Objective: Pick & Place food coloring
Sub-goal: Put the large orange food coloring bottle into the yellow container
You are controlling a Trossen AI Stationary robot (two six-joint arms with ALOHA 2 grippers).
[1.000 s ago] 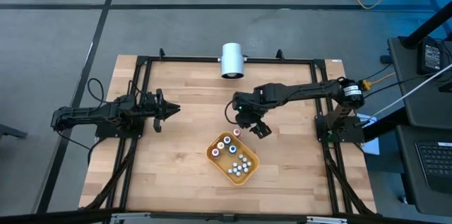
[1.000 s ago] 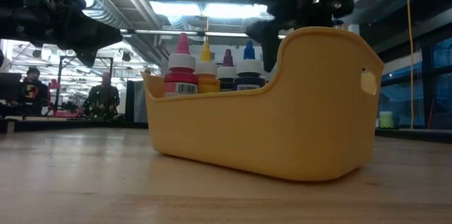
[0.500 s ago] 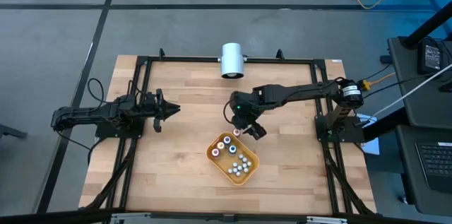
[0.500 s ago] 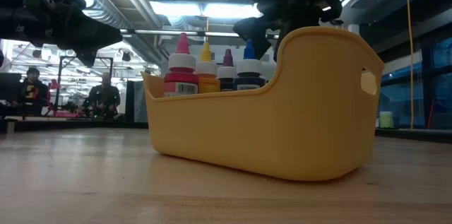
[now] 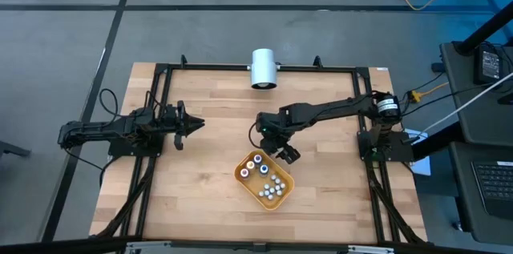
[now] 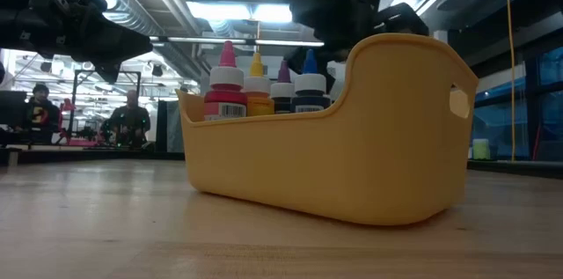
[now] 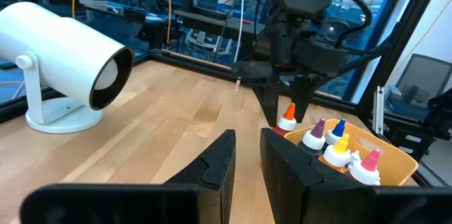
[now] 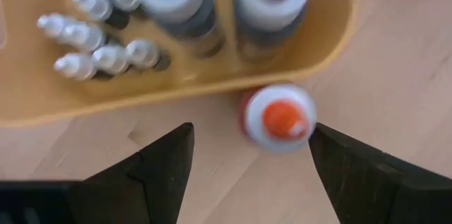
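Observation:
An orange-topped food coloring bottle (image 8: pixel 279 120) stands upright on the table, just outside the far rim of the orange tray (image 5: pixel 239 174). More food coloring bottles (image 6: pixel 227 85) stand inside the tray. My right gripper (image 7: pixel 285 109) hangs open over the lone bottle, pointing steeply down, with one finger on each side of its top and apart from it. In the high view the gripper (image 5: pixel 276 148) hides that bottle. My left gripper (image 5: pixel 192 123) waits level at the table's left, shut but for a narrow slit and holding nothing.
A white cylinder on a stand (image 5: pixel 263 68) sits at the table's far edge. A black frame (image 5: pixel 160 110) borders the table. Bare wood lies left of and in front of the tray. People sit in the room beyond (image 6: pixel 130 119).
My right gripper has come down and a little toward the table's left, over the orange-topped bottle beside the tray, rolling slightly. It has stayed open. The bottle and the tray have not moved.

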